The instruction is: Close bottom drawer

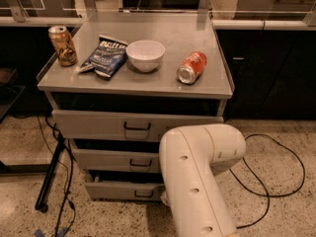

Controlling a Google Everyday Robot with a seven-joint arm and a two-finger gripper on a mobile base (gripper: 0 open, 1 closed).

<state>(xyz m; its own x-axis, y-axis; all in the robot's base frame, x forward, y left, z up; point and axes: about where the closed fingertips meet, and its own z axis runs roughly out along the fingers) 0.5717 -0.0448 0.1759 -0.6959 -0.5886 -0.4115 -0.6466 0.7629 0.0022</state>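
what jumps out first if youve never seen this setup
A cream robot arm fills the lower foreground, reaching down to the slightly open bottom drawer; its gripper is hidden behind the arm. On the grey cabinet top sit a white bowl, a red can on its side, a blue chip bag and an upright gold can.
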